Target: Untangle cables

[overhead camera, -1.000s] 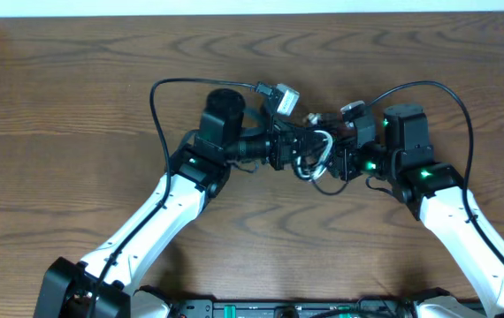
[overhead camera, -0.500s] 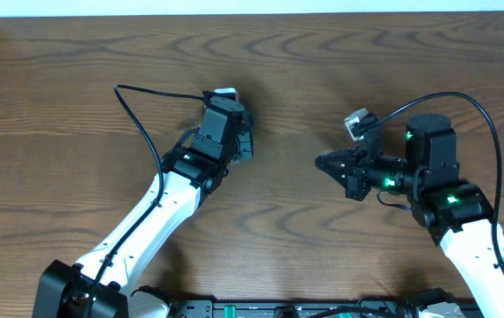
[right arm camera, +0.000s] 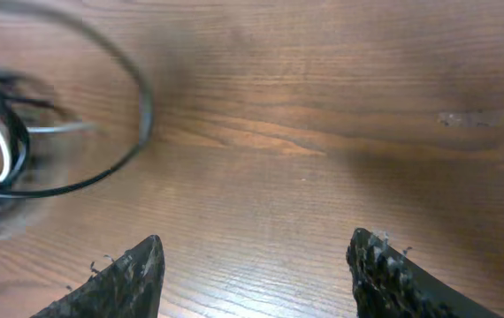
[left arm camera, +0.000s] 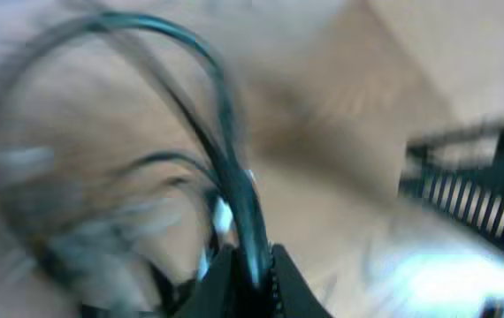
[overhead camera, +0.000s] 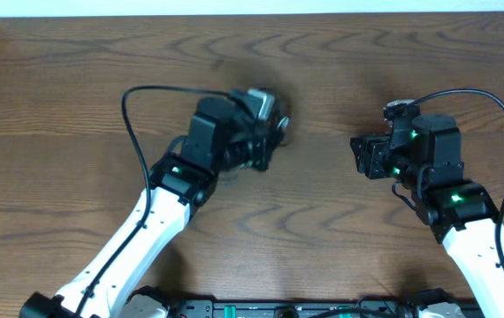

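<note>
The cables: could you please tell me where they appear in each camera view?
Left wrist: the cables loop across left and centre, blurred, pinched in the left hand at bottom centre.
Right wrist: loops at the left edge, beyond the open right hand.
Overhead: not discernible; presumably hidden at the left hand, upper centre.
Shared landmark: the wooden table.

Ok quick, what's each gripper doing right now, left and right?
Left gripper: closed on the cables, though the view is blurred.
Right gripper: open, holding nothing.
</note>
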